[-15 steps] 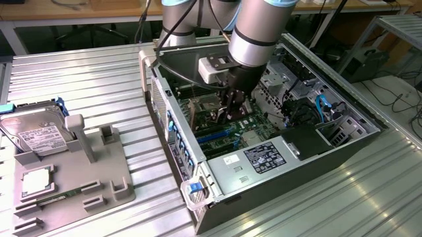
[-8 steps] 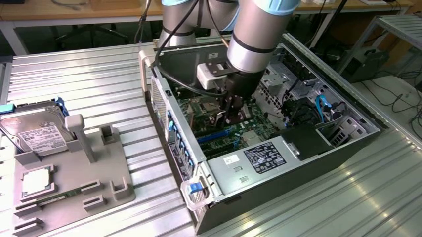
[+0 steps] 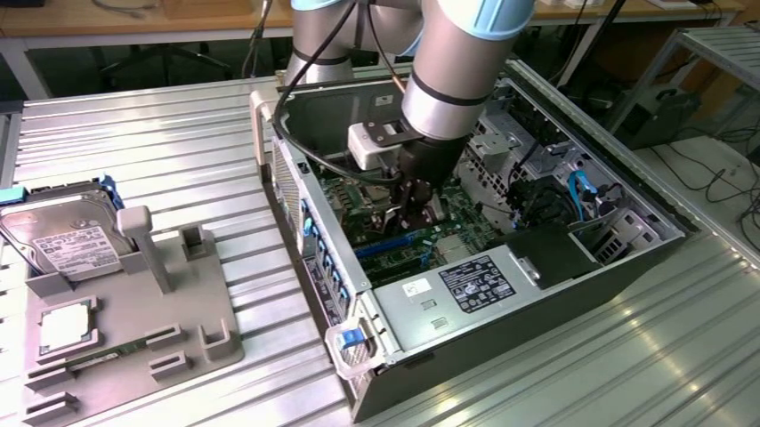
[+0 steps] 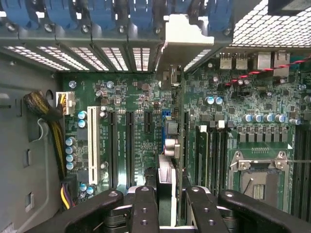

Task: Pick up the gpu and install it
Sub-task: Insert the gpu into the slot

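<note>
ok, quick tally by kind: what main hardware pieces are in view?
computer case: 1
gpu: 1
hard drive: 1
square silver chip: 1
grey holder tray: 1
Total: 5

Arm (image 3: 457, 62) reaching down, fingers (image 4: 144, 208) clamped edge-on onto gpu (image 4: 171, 145).

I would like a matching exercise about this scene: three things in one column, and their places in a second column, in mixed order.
1. green gpu card with silver bracket
2. silver boxy hard drive with white label
3. long white plastic slot

a. on the green motherboard, empty
b. on the grey plastic tray
c. between the fingers of the black gripper

Pairs: 1-c, 2-b, 3-a
</note>
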You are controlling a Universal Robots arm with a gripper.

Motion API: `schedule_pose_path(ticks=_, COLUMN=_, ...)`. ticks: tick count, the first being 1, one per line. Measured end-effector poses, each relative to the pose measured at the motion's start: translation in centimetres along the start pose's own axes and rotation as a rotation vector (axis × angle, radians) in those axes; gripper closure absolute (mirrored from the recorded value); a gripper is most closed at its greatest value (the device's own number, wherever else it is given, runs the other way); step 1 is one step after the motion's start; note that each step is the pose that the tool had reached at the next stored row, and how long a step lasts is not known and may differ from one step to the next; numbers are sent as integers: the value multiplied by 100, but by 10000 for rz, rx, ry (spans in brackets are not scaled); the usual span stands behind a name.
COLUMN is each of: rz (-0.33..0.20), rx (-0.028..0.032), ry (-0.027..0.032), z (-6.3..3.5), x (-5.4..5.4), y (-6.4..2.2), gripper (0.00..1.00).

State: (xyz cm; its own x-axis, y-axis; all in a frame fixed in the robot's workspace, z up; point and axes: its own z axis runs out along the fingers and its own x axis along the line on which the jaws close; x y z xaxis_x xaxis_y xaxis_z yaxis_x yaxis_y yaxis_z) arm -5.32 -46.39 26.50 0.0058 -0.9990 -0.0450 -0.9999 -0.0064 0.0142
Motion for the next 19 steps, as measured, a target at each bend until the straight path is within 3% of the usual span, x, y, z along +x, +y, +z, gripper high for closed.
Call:
schedule_pose_path(ticks=5, rz=102, rx=4, ry=-1, z=58, x=3, y=11, gripper=73)
schedule_pose_path(ticks=19, rz=104, rx=6, ry=-3, z=62, x=3, y=24, gripper=73)
